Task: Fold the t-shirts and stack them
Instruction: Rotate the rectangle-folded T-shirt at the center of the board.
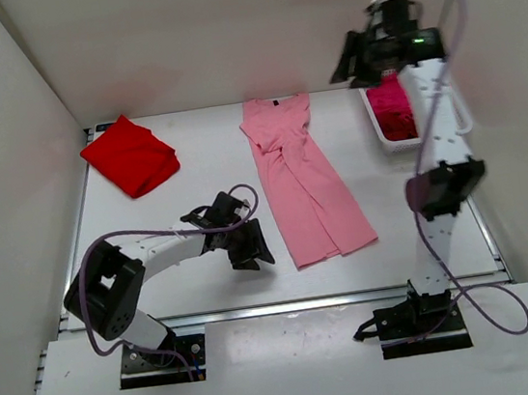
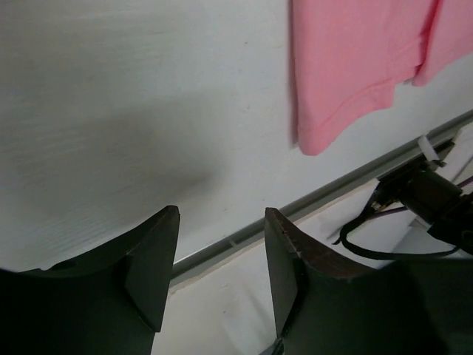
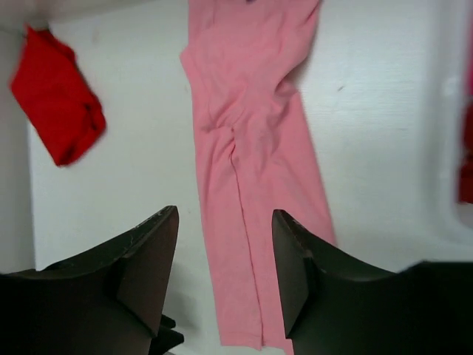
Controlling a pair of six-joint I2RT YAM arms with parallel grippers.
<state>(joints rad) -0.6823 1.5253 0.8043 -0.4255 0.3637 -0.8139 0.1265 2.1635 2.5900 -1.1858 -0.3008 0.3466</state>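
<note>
My left pincer (image 2: 222,218) hangs low over the near part of the table (image 1: 192,168), jaws apart and empty. It is at eight o'clock of the light pink t-shirt (image 1: 300,178), a long narrow strip at centre that probably awaits its crosswise fold. Farther, at ten o'clock, the bright red t-shirt (image 1: 130,155) lies folded, likely the stack's base. My right pincer (image 3: 225,214), raised at two o'clock, gapes empty to the left of the basket (image 1: 389,145) holding a magenta t-shirt (image 1: 391,108).

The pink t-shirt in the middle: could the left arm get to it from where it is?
Probably yes: the left arm sits beside the pink t-shirt, jaws open, only bare table between.
</note>
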